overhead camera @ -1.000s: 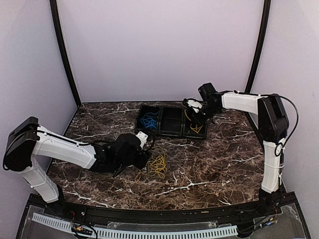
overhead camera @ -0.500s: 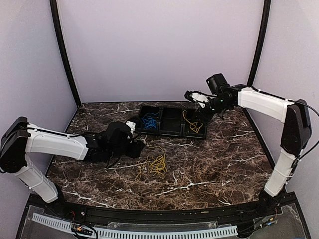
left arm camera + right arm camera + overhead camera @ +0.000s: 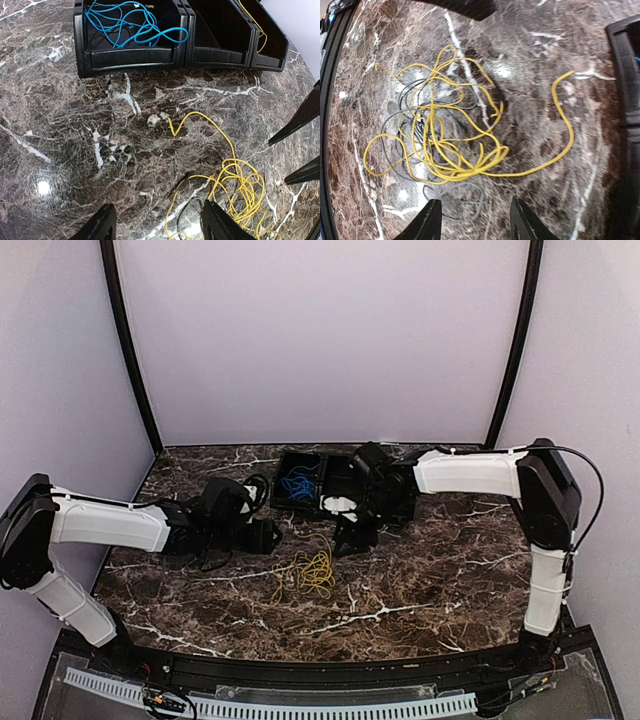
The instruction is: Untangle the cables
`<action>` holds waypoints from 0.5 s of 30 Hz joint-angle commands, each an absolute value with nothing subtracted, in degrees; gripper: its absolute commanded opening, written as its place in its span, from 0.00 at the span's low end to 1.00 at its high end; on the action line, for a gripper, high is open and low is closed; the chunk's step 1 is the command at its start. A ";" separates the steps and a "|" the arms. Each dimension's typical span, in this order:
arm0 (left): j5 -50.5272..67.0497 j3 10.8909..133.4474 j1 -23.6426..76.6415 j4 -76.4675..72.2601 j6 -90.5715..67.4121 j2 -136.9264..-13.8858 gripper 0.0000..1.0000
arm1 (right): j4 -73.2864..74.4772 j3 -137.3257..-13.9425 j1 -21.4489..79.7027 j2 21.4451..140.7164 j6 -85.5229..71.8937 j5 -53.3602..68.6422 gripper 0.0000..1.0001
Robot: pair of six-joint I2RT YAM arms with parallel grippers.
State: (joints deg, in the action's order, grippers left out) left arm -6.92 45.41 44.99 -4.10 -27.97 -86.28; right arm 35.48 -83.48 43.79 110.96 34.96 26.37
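Observation:
A tangle of yellow cables (image 3: 312, 575) with thin dark grey cables woven through it lies on the marble table. In the right wrist view the yellow tangle (image 3: 445, 145) and grey loops (image 3: 465, 184) lie just ahead of my open, empty right gripper (image 3: 476, 217). In the left wrist view the same tangle (image 3: 235, 185) lies to the front right of my open, empty left gripper (image 3: 157, 220). A blue cable (image 3: 130, 25) lies in the left bin and a yellow cable (image 3: 252, 25) in the right bin. From above, my left gripper (image 3: 262, 535) is left of the tangle and my right gripper (image 3: 350, 535) is just behind it.
A row of black bins (image 3: 340, 502) stands at the back of the table, and the right arm reaches over its right end. The right gripper's black fingers (image 3: 300, 117) show at the right edge of the left wrist view. A black bin wall (image 3: 625, 75) shows in the right wrist view.
My right arm has swung from the right bin down and left to the table just behind the tangle. My left arm has drawn back left and away from the tangle.

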 commanded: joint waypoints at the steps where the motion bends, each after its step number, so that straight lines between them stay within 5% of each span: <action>1: -4.95 44.14 44.84 -2.46 -30.17 -84.51 0.61 | 37.31 -89.17 46.36 115.96 35.05 28.03 0.49; 15: -4.80 44.11 44.71 -3.91 -31.16 -83.85 0.61 | 40.16 -97.57 48.43 124.91 34.65 26.93 0.48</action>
